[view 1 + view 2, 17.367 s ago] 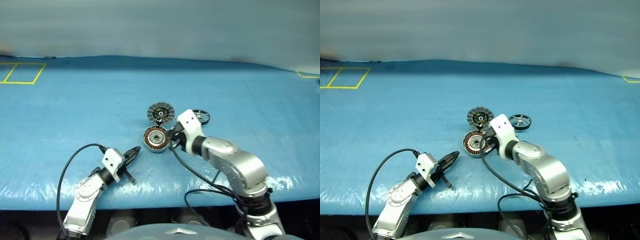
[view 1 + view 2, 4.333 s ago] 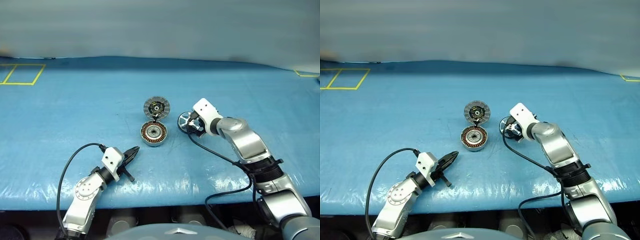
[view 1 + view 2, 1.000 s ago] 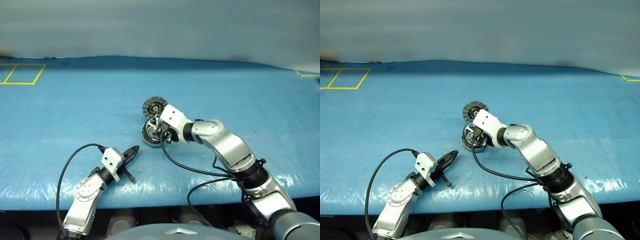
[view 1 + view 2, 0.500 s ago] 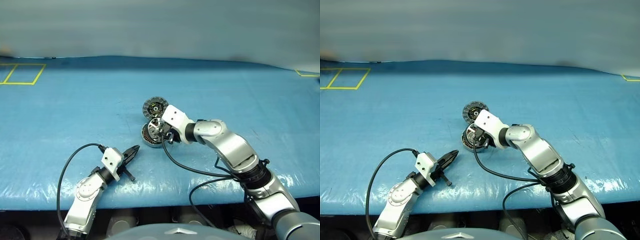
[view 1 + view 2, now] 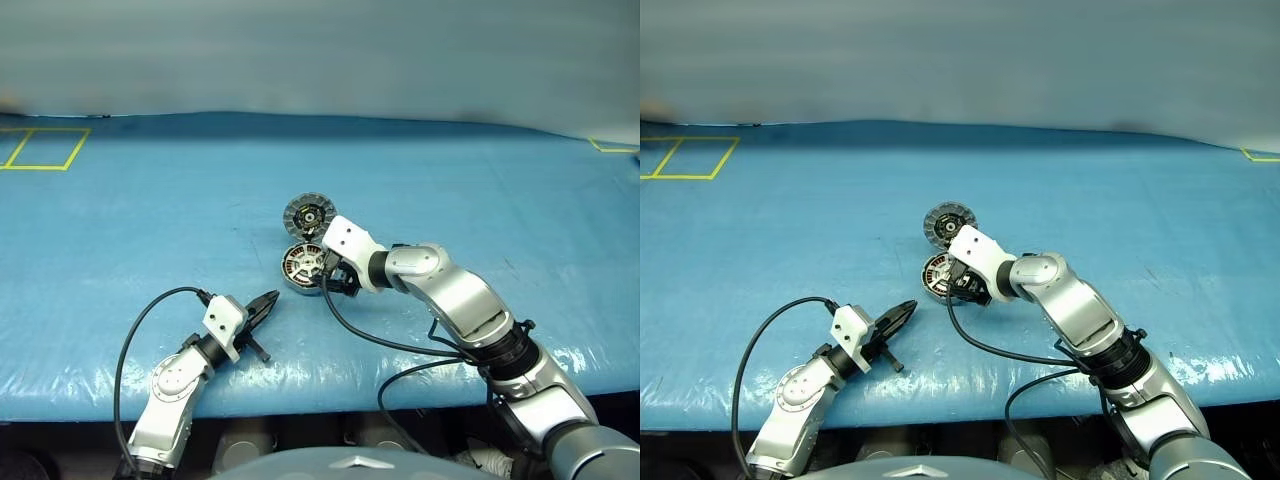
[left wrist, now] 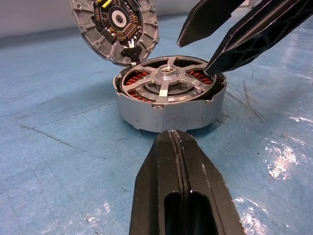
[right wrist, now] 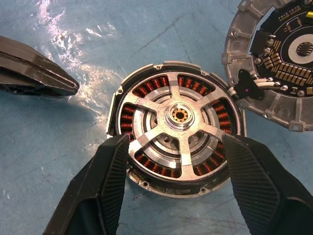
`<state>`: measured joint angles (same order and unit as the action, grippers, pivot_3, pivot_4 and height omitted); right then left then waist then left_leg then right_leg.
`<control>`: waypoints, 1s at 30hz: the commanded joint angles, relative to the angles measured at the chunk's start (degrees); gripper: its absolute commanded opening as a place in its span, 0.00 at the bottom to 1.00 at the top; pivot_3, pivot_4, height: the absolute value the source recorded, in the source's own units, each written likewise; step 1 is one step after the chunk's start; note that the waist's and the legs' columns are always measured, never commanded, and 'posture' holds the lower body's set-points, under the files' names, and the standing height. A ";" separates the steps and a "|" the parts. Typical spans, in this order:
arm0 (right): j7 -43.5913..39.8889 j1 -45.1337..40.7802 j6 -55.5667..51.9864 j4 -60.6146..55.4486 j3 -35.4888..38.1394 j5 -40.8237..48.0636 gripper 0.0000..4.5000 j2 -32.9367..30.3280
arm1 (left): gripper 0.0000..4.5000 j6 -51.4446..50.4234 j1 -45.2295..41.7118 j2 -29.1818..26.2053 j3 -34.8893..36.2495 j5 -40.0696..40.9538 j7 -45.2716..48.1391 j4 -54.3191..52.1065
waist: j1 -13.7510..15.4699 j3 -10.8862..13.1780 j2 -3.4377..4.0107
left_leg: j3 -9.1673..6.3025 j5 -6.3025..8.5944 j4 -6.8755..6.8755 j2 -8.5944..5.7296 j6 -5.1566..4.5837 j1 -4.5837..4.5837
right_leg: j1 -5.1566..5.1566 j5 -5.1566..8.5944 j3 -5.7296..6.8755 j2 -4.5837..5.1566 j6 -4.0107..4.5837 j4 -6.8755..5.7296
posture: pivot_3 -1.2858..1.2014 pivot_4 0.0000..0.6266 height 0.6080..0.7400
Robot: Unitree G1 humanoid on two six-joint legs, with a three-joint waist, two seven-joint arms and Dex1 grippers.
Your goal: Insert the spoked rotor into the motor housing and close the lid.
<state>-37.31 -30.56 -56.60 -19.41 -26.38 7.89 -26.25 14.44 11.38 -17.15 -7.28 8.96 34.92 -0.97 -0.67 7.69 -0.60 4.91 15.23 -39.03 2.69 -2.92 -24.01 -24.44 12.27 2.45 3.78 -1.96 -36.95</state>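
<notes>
Black fingers of the right gripper [image 7: 173, 196] stand apart, one on each side of the housing [image 7: 176, 127], holding nothing. The rotor [image 7: 180, 117] sits inside the housing, its spokes lying over the copper windings. The lid [image 7: 283, 63] stands open, tilted up at the housing's far edge, joined to it by short wires, circuit side showing. All of this rests on a blue table [image 5: 150, 220]. Nearer the table's front edge, the left gripper [image 5: 262, 308] is closed and empty, pointing toward the housing, well apart from it.
</notes>
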 commanded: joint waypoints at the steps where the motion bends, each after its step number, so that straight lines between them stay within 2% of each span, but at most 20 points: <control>1: 1.07 0.05 -0.04 -2.07 2.43 0.91 0.63 1.11 | 0.00 1.05 -0.02 0.18 0.22 0.18 -0.23 -1.12 | 0.00 0.00 0.00 | 0.00 0.00 0.00 0.00 0.00 0.00 | 0.00 0.00 0.00 0.00 0.00 0.00 | 0.52 0.24 1.00; 2: 1.42 0.46 -0.17 -2.50 3.22 1.43 0.58 1.64 | 0.00 1.05 -0.02 0.18 0.29 0.21 -0.28 -1.11 | 0.00 0.00 0.00 | 0.00 0.00 0.00 0.00 0.00 0.00 | 0.00 0.00 0.00 0.00 0.00 0.00 | 0.52 0.24 1.00; 10: 7.37 5.29 1.54 -3.26 6.17 1.49 0.00 6.97 | 0.00 0.64 -0.32 -0.09 0.18 0.28 0.01 -1.18 | 0.02 0.00 0.00 | 0.01 0.00 0.00 0.01 0.00 0.00 | 0.01 0.00 -0.01 -0.01 -0.01 0.00 | 0.52 0.24 1.00; 21: 10.56 8.79 3.65 -0.24 5.42 0.14 0.00 7.63 | 0.00 0.45 -0.76 -0.58 0.28 0.38 0.30 -1.07 | -0.04 0.00 0.01 | 0.01 0.00 0.00 0.01 0.00 0.01 | 0.01 -0.01 -0.01 -0.03 -0.01 -0.01 | 0.52 0.24 1.00; 30: 13.07 10.86 3.96 -0.15 5.72 0.56 0.00 11.06 | 0.00 0.14 -0.48 -0.70 0.29 0.50 0.18 -1.54 | -0.14 0.00 0.01 | 0.01 -0.02 -0.01 0.06 0.03 0.13 | 0.00 0.00 -0.02 -0.07 -0.02 -0.02 | 0.52 0.24 1.00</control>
<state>-24.43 -19.96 -52.66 -18.21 -21.08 8.11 -15.39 14.28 10.72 -17.81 -7.27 9.04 35.05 -0.98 -0.81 7.69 -0.59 4.91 15.21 -39.03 2.75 -2.89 -23.87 -24.44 12.26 2.44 3.71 -1.98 -36.97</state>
